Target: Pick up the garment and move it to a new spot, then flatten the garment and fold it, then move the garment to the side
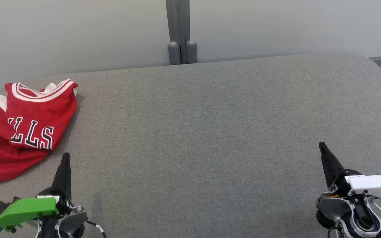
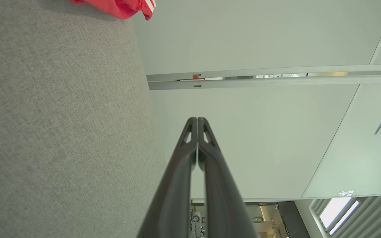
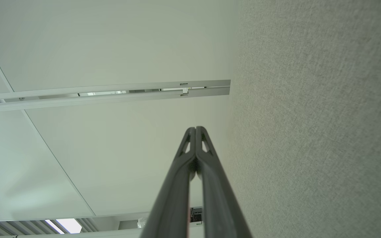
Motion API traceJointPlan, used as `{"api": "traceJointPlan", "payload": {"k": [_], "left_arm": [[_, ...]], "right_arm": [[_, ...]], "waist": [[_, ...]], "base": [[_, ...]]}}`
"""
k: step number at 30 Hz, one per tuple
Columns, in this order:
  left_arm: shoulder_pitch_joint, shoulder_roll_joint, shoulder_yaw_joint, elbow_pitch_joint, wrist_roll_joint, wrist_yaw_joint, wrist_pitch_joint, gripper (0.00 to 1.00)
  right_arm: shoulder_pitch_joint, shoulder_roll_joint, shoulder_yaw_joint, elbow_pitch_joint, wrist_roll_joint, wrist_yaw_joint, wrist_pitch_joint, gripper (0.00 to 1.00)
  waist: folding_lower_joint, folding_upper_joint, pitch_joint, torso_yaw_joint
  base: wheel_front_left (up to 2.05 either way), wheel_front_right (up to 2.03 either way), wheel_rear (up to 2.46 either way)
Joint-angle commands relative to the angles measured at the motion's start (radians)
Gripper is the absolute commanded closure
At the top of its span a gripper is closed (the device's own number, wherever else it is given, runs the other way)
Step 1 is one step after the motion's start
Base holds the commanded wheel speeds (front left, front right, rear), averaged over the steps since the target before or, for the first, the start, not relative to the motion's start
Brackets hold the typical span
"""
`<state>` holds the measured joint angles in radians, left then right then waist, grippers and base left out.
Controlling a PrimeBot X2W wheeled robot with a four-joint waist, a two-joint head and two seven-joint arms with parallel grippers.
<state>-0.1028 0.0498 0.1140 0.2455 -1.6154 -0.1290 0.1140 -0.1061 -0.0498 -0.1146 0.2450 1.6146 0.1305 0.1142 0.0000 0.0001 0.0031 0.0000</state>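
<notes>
The jersey (image 1: 25, 132), red with white trim, is lying rumpled at the table's (image 1: 193, 132) far left corner. Its collar is pointing toward the far edge and its left part is running out of the head view, so I cannot tell whether it is hanging over the left edge. To the right of it the grey cloth top is stretching bare across to the rounded far right corner. A pale wall (image 1: 78, 33) with a grey post (image 1: 178, 33) is standing close behind the far edge.

The left gripper (image 1: 65, 157) is hovering at the near left, clenched on nothing, with its tip just near of the jersey's hem and apart from it. The right gripper (image 1: 322, 146) is hovering at the near right, likewise pressed closed and holding nothing, well apart from the jersey.

The left wrist view is showing the fingers (image 2: 210, 155) meeting at the tips, and a red corner with white stripes is peeking in at the table's edge against the wall. The right wrist view is showing its own fingers (image 3: 210, 165) together, with bare grey cloth beside them. Both wrist views are also catching wall panel seams and a bright window, which the head view is missing.
</notes>
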Motion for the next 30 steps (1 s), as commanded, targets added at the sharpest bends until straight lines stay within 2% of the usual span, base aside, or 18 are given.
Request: {"api": "traceJointPlan", "payload": {"k": [1, 24, 25, 28, 29, 30], "left_arm": [[-0.015, 0.002, 0.000, 0.000, 0.006, -0.006, 0.001, 1.00], [-0.015, 0.002, 0.000, 0.000, 0.006, -0.006, 0.001, 1.00], [0.000, 0.000, 0.000, 0.000, 0.000, 0.000, 0.000, 0.00], [0.019, -0.006, -0.002, 0.025, 0.000, 0.002, -0.001, 0.00], [0.025, -0.007, -0.004, 0.030, 0.000, 0.002, -0.002, 1.00], [0.036, -0.010, -0.005, 0.043, 0.000, 0.002, -0.001, 0.00]], "right_arm": [[-0.007, -0.001, 0.000, 0.001, -0.005, 0.000, 0.001, 1.00], [-0.007, -0.001, 0.000, 0.001, -0.005, 0.000, 0.001, 1.00], [0.000, 0.000, 0.000, 0.000, 0.000, 0.000, 0.000, 0.00], [0.018, 0.007, 0.002, 0.023, 0.000, 0.000, 0.000, 0.00], [0.024, 0.008, 0.003, 0.030, 0.000, 0.000, -0.001, 1.00], [0.036, 0.010, 0.003, 0.043, 0.000, 0.000, 0.000, 0.00]], "waist": [[0.0000, -0.0001, 0.000, 0.000], [0.0000, -0.0001, 0.000, 0.000], [0.0000, -0.0001, 0.000, 0.000], [0.0000, -0.0001, 0.000, 0.000], [0.0000, -0.0001, 0.000, 0.000], [0.0000, -0.0001, 0.000, 0.000]], "base": [[0.00, 0.00, 0.00], [0.00, 0.00, 0.00], [0.00, 0.00, 0.00], [0.00, 0.00, 0.00], [0.00, 0.00, 0.00], [0.00, 0.00, 0.00]]}}
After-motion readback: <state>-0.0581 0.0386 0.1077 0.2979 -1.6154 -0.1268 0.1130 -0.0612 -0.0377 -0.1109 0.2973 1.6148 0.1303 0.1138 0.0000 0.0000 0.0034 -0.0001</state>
